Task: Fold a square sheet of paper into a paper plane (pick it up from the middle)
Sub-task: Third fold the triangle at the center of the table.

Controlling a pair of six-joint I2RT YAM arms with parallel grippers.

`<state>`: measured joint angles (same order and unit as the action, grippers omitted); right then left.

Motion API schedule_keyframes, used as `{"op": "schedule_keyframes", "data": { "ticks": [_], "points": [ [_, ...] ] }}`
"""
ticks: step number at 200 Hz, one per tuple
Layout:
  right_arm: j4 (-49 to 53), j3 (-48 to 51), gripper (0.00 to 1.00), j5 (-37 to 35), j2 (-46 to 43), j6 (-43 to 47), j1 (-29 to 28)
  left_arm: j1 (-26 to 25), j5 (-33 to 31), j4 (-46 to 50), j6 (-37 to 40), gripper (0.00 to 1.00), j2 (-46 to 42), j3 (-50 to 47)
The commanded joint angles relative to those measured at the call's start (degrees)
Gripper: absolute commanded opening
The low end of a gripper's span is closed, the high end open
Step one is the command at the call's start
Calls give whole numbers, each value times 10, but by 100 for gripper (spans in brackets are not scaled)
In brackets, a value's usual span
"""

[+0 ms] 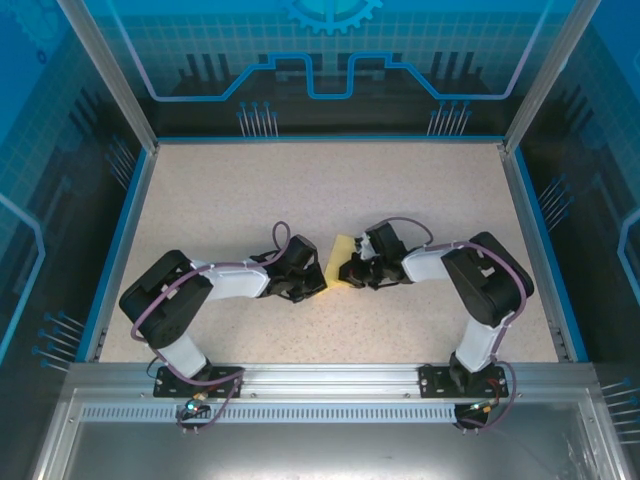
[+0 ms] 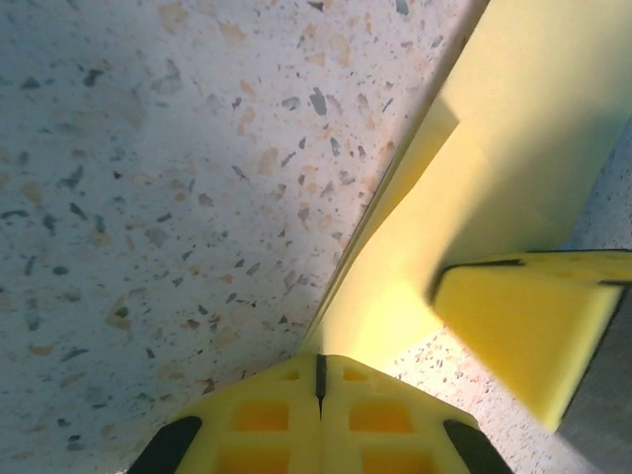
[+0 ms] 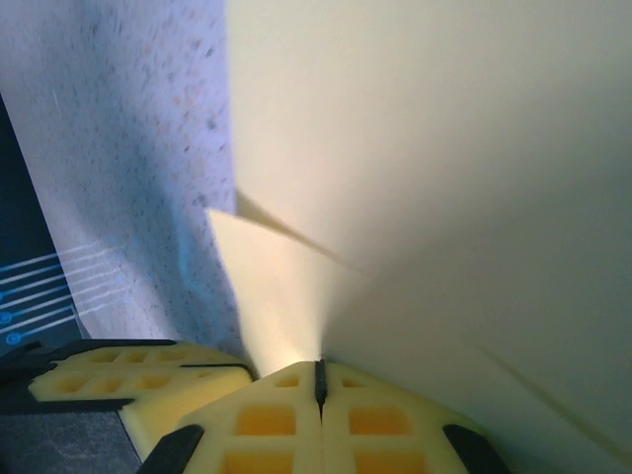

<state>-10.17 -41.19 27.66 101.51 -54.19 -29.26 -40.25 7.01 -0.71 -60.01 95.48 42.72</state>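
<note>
Speckled beige tabletop (image 1: pixel 330 190), blue rim, with blue circuit-print panels (image 1: pixel 330 60) around it. Your two arms reach inward from the aluminium rail (image 1: pixel 330 378) at the near edge. The left arm (image 1: pixel 200 290) and right arm (image 1: pixel 480 280) bend so their wrists meet mid-table, a bit nearer the rail than the far wall.

The pale-yellow sheet of paper (image 1: pixel 338 258) sits between the two wrists, touching both. It's not flat: the left wrist view shows stacked layers with a stepped edge, and the right wrist view shows a crease line and a pointed flap. I can't tell whether its lower edge rests on the table.

The left gripper (image 2: pixel 318 370) is clenched, yellow fingers pressed together with only a seam between them. The paper edge runs straight into that seam, so it's pinching the sheet. The right gripper (image 3: pixel 319 367) is the same: fingers closed tight on the sheet, which rises from the tips. Each gripper's yellow finger shows just beside the other's grip point.
</note>
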Motion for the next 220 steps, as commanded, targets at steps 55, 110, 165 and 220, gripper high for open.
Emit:
{"op": "schedule_keyframes", "data": {
  "ticks": [55, 110, 165, 220],
  "points": [
    [66, -8, 0, -30, -76, 26, 36, -2, -9, 50, 41, 0, 5, 36],
    [79, -64, 0, -25, -25, 28, -35, -3, -1, 62, 46, 0, 19, 48],
    [68, -63, 0, -26, 32, 25, -19, -2, -6, 79, 40, 0, 27, 47],
    [63, -48, 0, -18, 28, 33, -6, -2, -1, 102, 42, 0, 48, 56]
  ]
}}
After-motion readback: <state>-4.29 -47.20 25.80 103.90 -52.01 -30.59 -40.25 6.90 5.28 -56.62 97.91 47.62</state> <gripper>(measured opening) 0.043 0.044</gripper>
